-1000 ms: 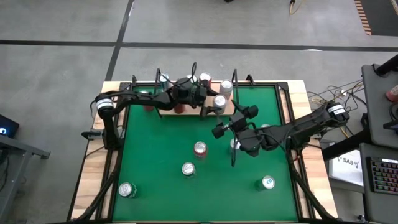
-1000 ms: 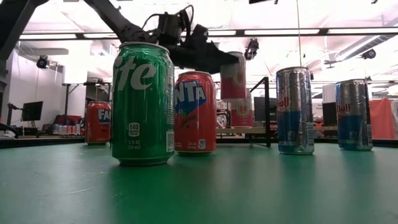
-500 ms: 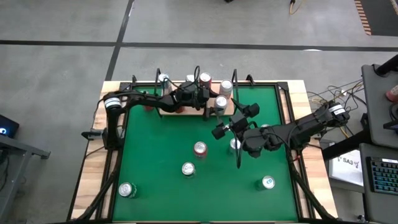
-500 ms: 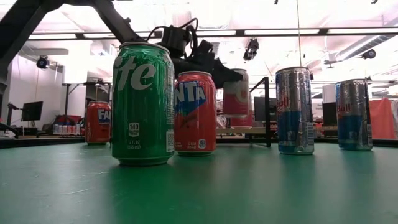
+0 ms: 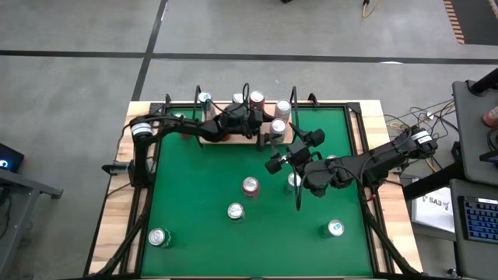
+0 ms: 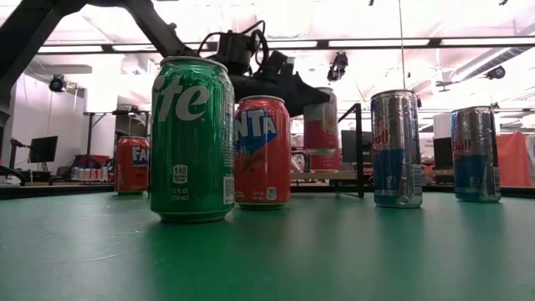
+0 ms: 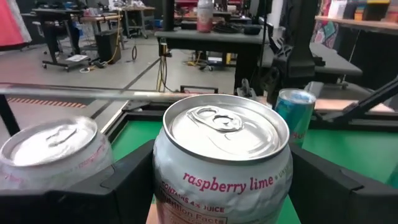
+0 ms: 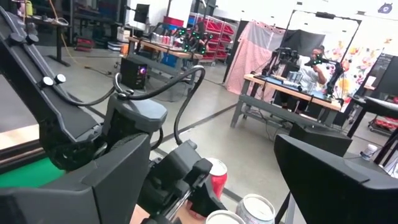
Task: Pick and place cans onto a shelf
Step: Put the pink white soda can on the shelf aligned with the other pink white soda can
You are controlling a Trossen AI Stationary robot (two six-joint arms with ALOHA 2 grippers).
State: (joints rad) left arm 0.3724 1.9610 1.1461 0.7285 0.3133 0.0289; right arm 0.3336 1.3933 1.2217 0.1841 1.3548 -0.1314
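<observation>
A silver-white and pink can (image 7: 221,149) stands upright between the fingers of my left gripper (image 7: 221,186), which is shut on it over the light-wood shelf (image 5: 286,141) at the table's far edge. In the low view this can (image 6: 320,121) is low over the board, in front of another silver-white and pink can; whether its bottom rests on the board I cannot tell. Other cans (image 5: 254,99) stand on the shelf. My right gripper (image 5: 286,158) hangs open above the table's middle right, holding nothing. Several cans stand on the green table (image 5: 194,179), among them a red one (image 5: 250,185). My left gripper pinches the can's body by two opposite sides (image 7: 163,183), just under the top rim, one finger (image 7: 121,186) on each side. The fingers lie level and come from the table's left. The can stays upright, its silver top up.
In the low view a green can (image 6: 192,138), a red can (image 6: 262,150) and two blue-silver cans (image 6: 396,149) stand near the camera. A black wire upright (image 6: 360,150) rises at the shelf's end. Another silver-topped can (image 7: 50,149) stands close beside the held one.
My left gripper has come down toward the shelf with the can, which has stayed upright and now sits lower, in front of the other silver-white and pink can behind it.
</observation>
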